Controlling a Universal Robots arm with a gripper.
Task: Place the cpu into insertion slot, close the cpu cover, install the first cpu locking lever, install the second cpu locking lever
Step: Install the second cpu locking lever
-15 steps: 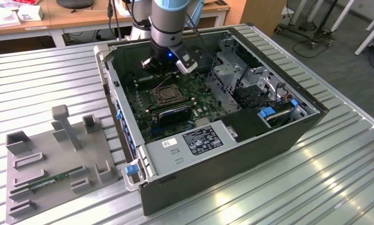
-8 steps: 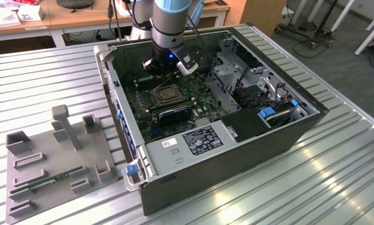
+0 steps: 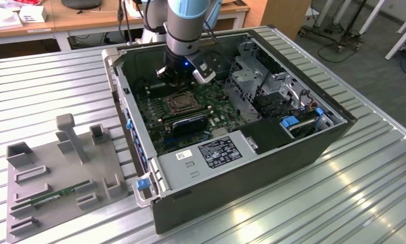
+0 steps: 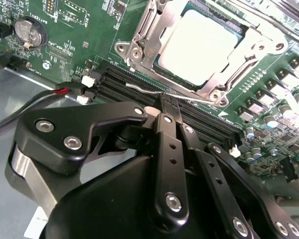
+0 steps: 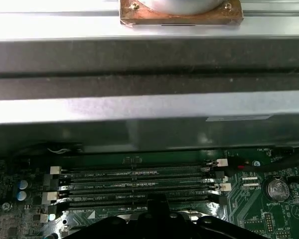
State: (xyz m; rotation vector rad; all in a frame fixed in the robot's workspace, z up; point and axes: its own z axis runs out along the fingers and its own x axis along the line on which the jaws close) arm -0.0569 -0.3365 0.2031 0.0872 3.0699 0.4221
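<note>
End effector sits low inside the open computer case, over the green motherboard. In the second wrist view its two black fingers are pressed together, tips down on a thin silvery locking lever that runs along the near edge of the insertion slot. Whether the tips pinch the lever or only press on it, I cannot tell.

The cpu lies flat in the insertion slot, pale metal face up. The cpu cover is down around it, its frame bordering the chip on the sides that show. A second lever arm lies along the slot's other visible side.

Long black memory slots run just beside the socket, between it and the fingers; the first wrist view shows the same slots in parallel rows with white end clips. A round coin battery sits on the board well apart from the socket.

Exterior view: the arm reaches down into the case, which rests on a ribbed metal tabletop. The socket lies just below the wrist. On the exterior view's left, a grey fixture tray holds a green memory stick.
</note>
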